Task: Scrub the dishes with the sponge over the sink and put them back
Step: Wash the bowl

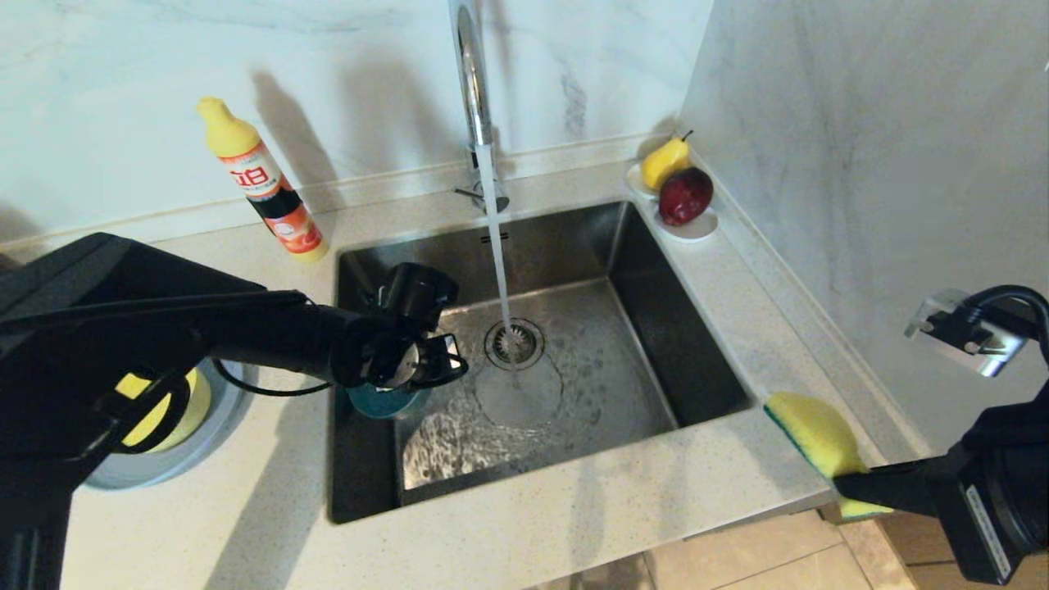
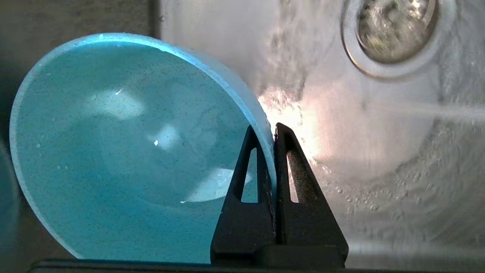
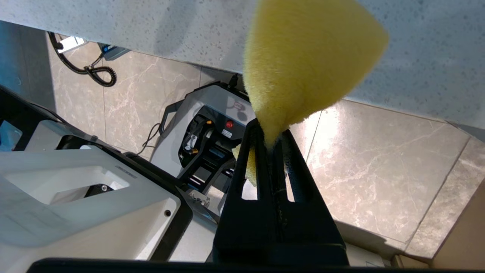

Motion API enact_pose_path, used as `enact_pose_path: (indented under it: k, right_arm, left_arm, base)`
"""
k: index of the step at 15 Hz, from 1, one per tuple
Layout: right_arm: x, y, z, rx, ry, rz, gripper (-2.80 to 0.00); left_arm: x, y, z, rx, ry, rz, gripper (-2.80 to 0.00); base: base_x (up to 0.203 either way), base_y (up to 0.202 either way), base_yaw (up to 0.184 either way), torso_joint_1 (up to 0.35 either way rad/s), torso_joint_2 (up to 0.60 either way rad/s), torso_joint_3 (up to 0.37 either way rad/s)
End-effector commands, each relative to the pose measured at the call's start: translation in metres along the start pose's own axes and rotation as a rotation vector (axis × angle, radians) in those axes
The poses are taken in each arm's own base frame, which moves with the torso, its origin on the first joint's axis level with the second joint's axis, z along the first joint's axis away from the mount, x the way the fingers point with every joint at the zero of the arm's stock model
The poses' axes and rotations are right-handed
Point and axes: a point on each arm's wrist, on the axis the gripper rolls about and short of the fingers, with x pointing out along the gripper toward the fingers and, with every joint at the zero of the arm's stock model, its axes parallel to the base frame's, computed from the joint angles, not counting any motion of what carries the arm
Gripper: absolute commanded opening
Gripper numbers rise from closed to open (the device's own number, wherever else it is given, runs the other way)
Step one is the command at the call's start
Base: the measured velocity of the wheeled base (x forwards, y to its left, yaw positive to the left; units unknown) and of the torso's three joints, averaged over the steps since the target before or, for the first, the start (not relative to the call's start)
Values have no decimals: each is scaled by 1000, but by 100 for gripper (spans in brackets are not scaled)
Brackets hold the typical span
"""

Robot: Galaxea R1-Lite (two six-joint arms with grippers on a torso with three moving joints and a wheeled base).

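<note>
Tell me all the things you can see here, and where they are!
Sink: one, steel, in the counter, water running from the tap.
Small bowl: one, teal, over the sink.
Sponge: one, yellow and green, over the counter's right corner.
Yellow bowl: one, on the grey plate, left.
Soap bottle: one, behind the sink.
Pear, red fruit: white dish, back right.
Left gripper: pinching the small bowl's rim.
Right gripper: pinching the sponge.

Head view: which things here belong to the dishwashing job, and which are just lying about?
Job: teal bowl held in left gripper, sponge held in right gripper, sink, yellow-green bowl, plate.
Lying about: detergent bottle, pear, apple, white dish.
</note>
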Motion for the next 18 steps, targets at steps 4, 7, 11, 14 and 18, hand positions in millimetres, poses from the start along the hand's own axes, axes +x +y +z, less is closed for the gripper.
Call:
enact_pose_path:
  k: [4,7,11,14,18]
  right_arm:
    - [-7,-4,-4,14,-11,-15,-280]
    - [-5,-6,-7,19,-1,-22,-280]
    - [-5,-9,-7,14,-3,-39,-280]
    - [-4,-10,-8,14,3,-40,-280]
    - [-1,-10,-11,14,16,-42,-280]
  left_arm:
    - [-48,4,2,55,-33,-34,-280]
    - [-66,9,2,113,-62,-17,-280]
    - [-85,23,-5,178,-52,-7,-280]
    - [-95,23,-9,203,-55,-22,-280]
    - [-77,14,-19,209,-52,-25,-280]
  base:
    - [0,0,0,0,0,0]
    - [0,0,0,0,0,0]
    - [0,0,0,0,0,0]
    - [0,0,0,0,0,0]
    - [0,0,0,0,0,0]
